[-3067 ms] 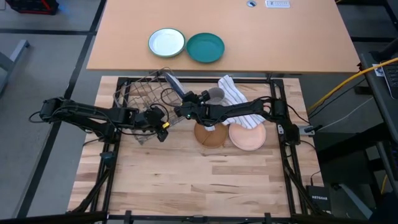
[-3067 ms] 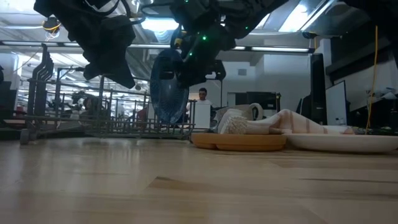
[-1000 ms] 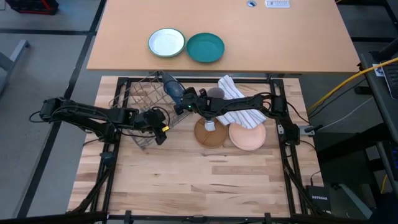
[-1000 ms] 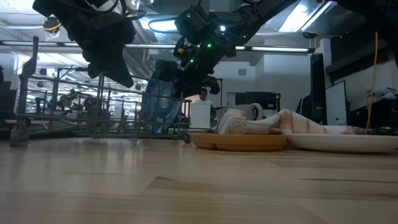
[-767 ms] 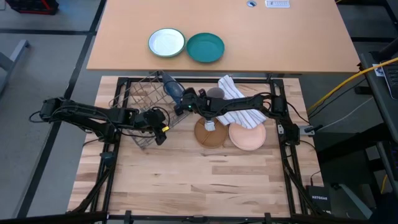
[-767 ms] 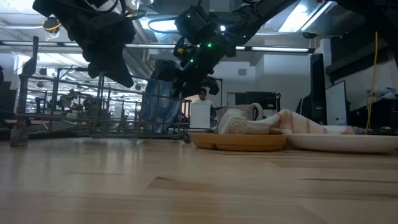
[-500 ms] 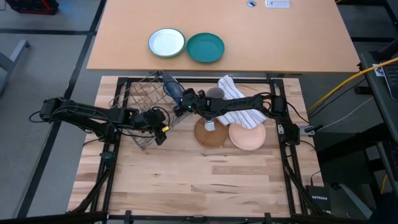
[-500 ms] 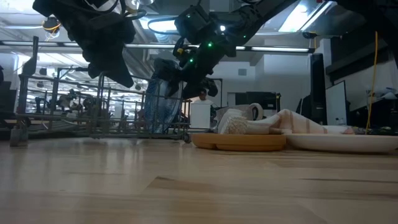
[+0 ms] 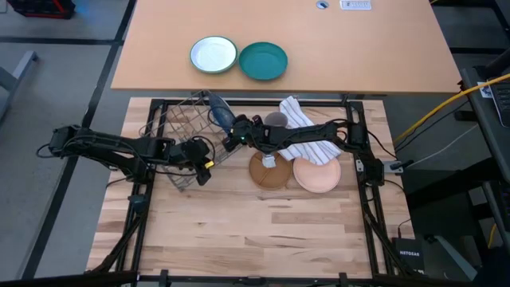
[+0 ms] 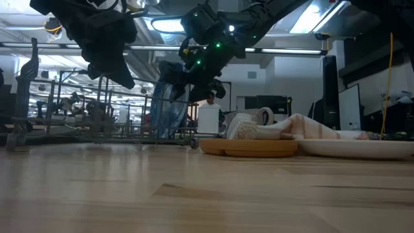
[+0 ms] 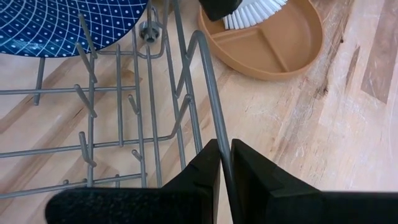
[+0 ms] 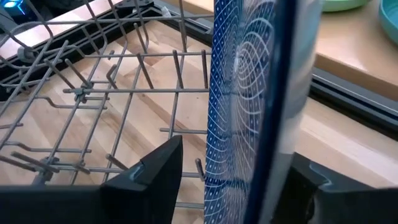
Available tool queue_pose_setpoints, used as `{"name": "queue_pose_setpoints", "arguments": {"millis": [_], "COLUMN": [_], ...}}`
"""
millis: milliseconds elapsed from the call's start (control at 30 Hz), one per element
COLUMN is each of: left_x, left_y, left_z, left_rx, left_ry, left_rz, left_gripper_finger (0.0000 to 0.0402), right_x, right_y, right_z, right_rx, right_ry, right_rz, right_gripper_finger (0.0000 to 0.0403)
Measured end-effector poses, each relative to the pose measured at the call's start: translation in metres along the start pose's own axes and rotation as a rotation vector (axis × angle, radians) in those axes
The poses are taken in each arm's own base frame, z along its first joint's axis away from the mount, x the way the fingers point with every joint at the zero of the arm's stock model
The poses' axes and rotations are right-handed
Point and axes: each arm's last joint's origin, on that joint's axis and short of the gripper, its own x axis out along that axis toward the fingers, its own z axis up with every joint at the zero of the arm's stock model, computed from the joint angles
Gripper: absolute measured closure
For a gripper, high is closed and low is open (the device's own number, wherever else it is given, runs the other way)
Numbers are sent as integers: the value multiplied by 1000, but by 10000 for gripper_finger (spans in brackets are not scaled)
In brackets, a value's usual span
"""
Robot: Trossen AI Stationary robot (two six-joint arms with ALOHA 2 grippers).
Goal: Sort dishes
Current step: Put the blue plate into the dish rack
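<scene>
Right wrist view: the blue plate [image 12: 249,106] stands on edge among the rack [image 12: 93,106] tines, the right gripper [image 12: 233,171] spread apart around it, apparently letting go. The left gripper [image 11: 225,171] pinches the rack's rim wire. Next, a clean backward withdrawal.

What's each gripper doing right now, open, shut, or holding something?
Left gripper: shut on the wire rack rim.
Right gripper: open, jaws standing either side of the blue plate in the rack.
</scene>
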Motion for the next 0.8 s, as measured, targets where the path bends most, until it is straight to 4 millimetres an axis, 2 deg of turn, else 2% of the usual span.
{"name": "queue_pose_setpoints", "arguments": {"millis": [200,500,800], "left_x": [0,0,0], "left_y": [0,0,0], "left_z": [0,-1,-1], "left_rx": [-1,-1,-1], "left_ry": [6,8,10], "left_rz": [2,3,4], "left_gripper_finger": [372,373,373], "right_x": [-3,-8,-9], "right_y": [-1,-1,-1], "right_z": [3,3,2], "right_rx": [-94,-117,-150], "right_ry": [2,78,89], "right_rz": [8,94,96], "right_gripper_finger": [203,203,203]}}
